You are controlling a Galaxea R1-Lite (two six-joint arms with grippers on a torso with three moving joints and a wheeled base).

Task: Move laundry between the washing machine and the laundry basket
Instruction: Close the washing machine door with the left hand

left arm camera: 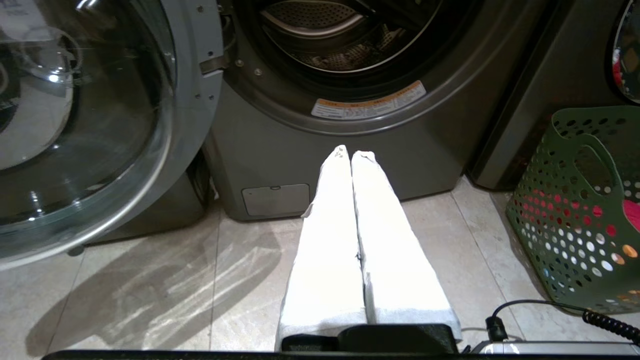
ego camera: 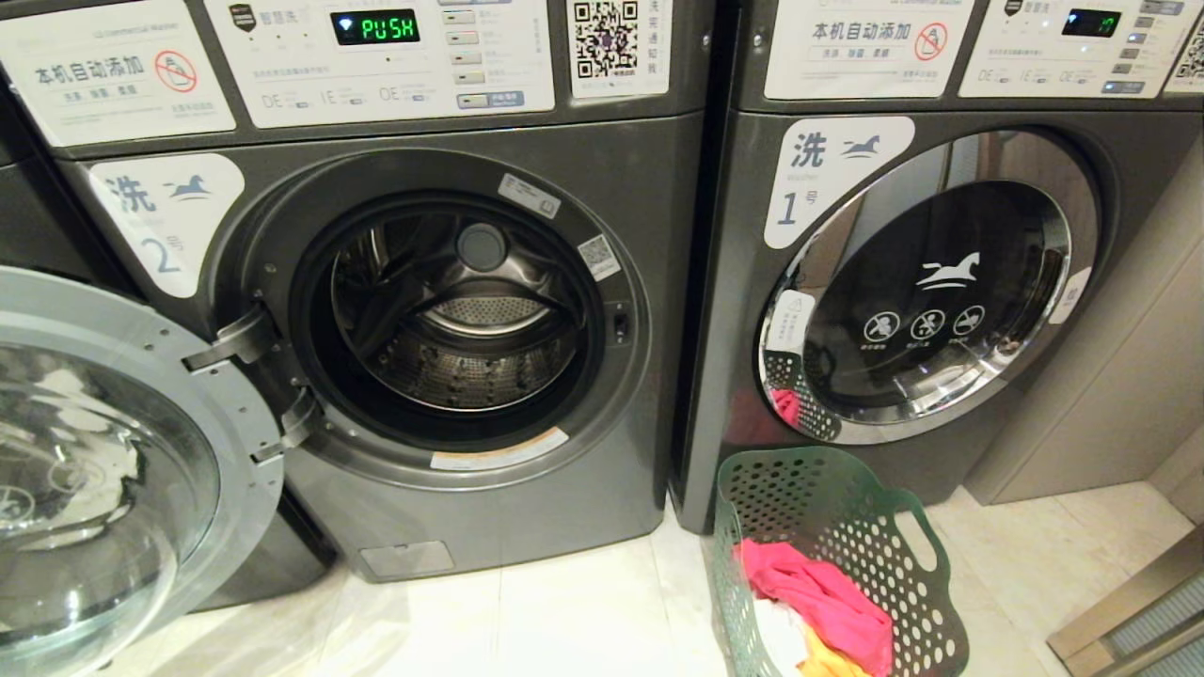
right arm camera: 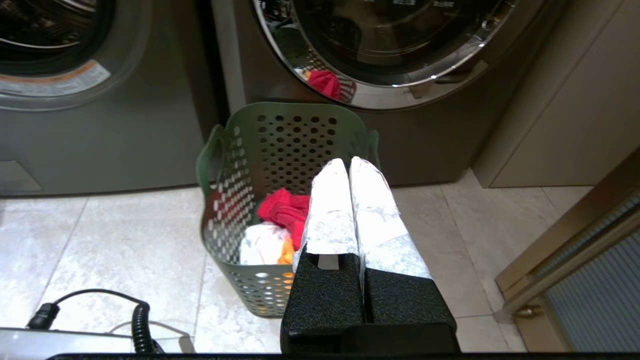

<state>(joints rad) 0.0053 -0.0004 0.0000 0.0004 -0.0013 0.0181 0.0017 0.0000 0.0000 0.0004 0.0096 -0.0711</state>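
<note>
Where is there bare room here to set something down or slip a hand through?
The floor tiles in front of washing machine 2, between its open door and the green laundry basket, lie bare. The drum looks empty behind a wide open mouth. The basket holds pink, white and yellow laundry and sits tight against machine 1.

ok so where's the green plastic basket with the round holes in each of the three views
Head view: the green plastic basket with round holes stands low and right of centre on the floor, before the dark grey washer labelled 1.
Left wrist view: the basket is at the right edge, partly cut off.
Right wrist view: the basket is central, just beyond the shut right gripper.
Shared landmark: the red-pink garment inside it, seen in every view.
</note>
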